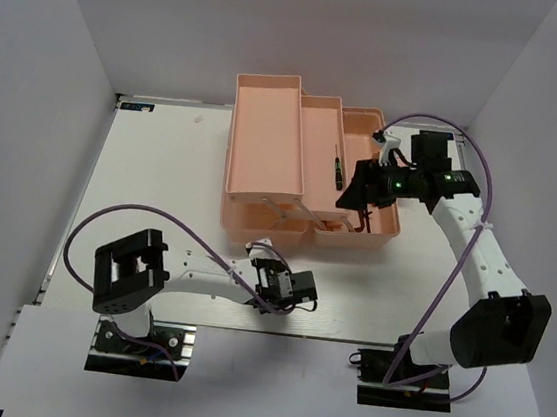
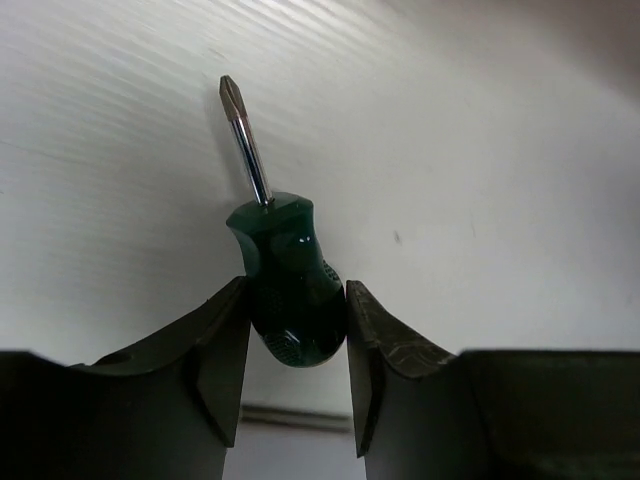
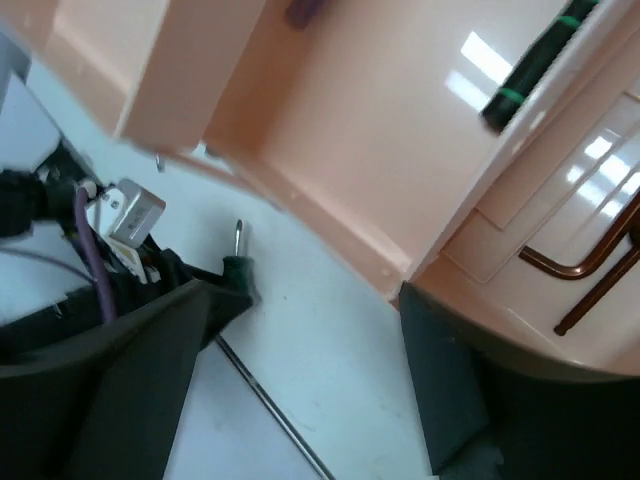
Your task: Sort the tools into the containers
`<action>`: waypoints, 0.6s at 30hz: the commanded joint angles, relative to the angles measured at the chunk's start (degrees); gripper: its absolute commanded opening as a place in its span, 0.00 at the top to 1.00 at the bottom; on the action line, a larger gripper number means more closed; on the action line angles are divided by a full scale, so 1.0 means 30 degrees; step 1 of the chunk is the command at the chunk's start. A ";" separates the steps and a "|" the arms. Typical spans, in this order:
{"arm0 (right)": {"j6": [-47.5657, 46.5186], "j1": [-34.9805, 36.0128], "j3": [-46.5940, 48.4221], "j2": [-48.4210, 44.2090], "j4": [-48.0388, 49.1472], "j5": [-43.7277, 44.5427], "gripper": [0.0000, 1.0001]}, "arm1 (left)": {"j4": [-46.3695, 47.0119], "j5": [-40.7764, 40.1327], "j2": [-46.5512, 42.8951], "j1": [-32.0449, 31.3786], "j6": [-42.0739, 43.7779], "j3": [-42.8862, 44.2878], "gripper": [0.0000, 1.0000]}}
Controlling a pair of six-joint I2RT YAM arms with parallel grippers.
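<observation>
My left gripper (image 1: 285, 288) is low over the white table, in front of the peach-pink toolbox (image 1: 265, 137). It is shut on a stubby green-handled screwdriver (image 2: 290, 290), both pads against the handle and the steel tip pointing away. My right gripper (image 3: 310, 330) stands open with nothing between its fingers, hovering over the toolbox's front right compartment (image 1: 383, 220). Dark L-shaped hex keys (image 3: 590, 265) lie in that compartment. A thin black-and-green screwdriver (image 1: 336, 167) rests in the middle tray and also shows in the right wrist view (image 3: 530, 70).
The toolbox's stepped trays (image 3: 330, 130) fan out to the left and back. Purple cables (image 1: 106, 224) loop from both arms. A thin seam (image 3: 270, 410) runs across the table near the left gripper. White walls close in the left, right and back.
</observation>
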 commanded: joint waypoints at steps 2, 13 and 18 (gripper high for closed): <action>-0.5931 -0.0396 -0.1388 -0.2548 -0.1823 -0.2844 0.36 | 0.1471 -0.0592 -0.2079 -0.1479 0.8817 0.1911 1.00; -1.0916 -0.0865 -0.7424 -0.6652 -0.1650 0.1309 1.00 | 0.3143 -0.8519 -0.9753 -0.1367 1.9841 0.3847 1.00; -1.4080 -0.0398 -0.9357 -0.6777 -0.3196 -0.4208 1.00 | 0.8055 -1.1490 -1.0460 0.0214 2.6896 0.5167 1.00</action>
